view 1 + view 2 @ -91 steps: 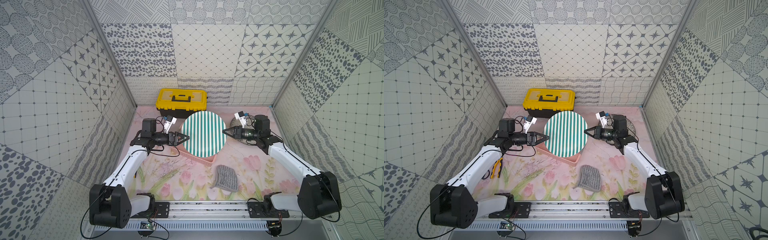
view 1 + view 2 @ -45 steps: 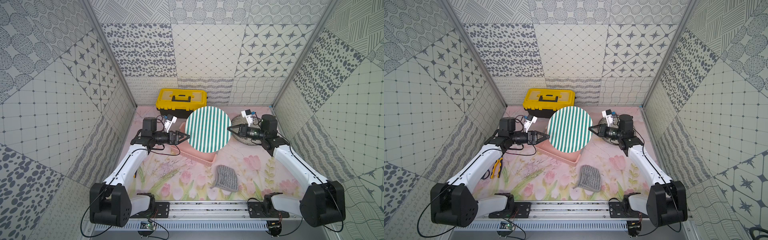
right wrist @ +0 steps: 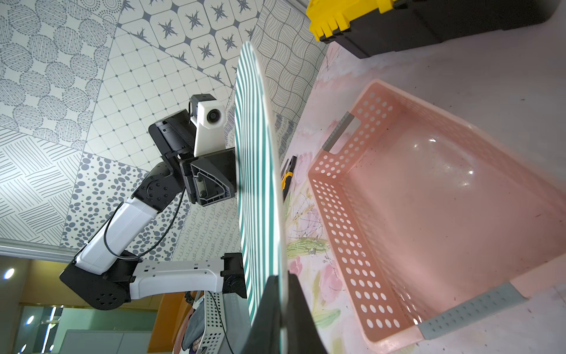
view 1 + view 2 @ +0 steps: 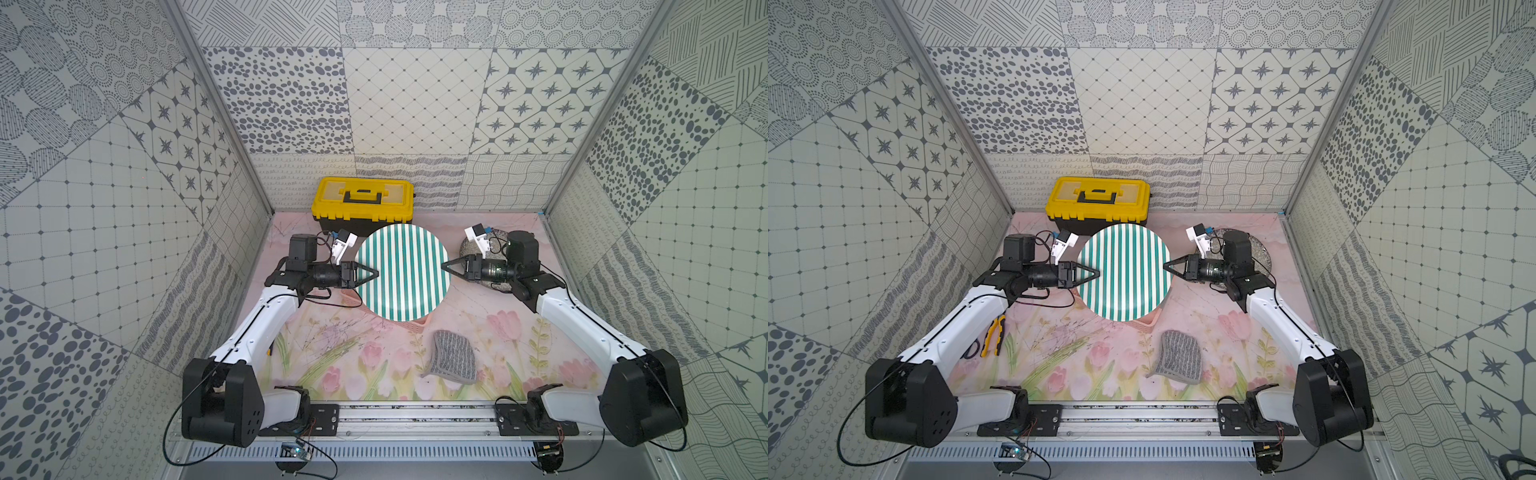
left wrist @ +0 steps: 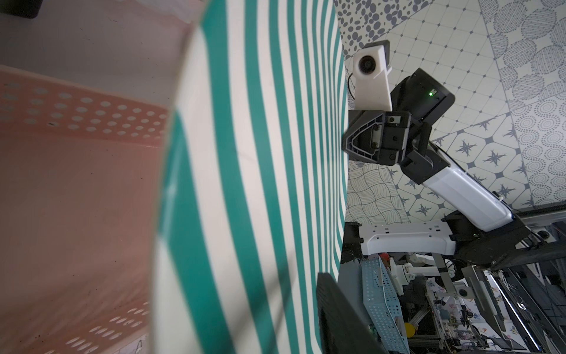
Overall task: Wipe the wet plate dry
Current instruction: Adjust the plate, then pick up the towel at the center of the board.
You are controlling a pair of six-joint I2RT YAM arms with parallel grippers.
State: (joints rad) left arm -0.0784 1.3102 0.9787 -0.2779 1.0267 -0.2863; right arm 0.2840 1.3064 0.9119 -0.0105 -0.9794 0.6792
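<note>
The right hand (image 4: 444, 266) is clamped on the rim of the striped plate (image 4: 402, 272), holding it in the air over the pink basket (image 3: 428, 199). The left hand (image 4: 376, 273) sits at the opposite rim; whether it has bitten, I can't tell. If the right lets go too soon, I'd expect that wet rim to slip and the plate to drop. The cloth (image 4: 453, 356) lies untouched on the tabletop (image 4: 519, 316).
</note>
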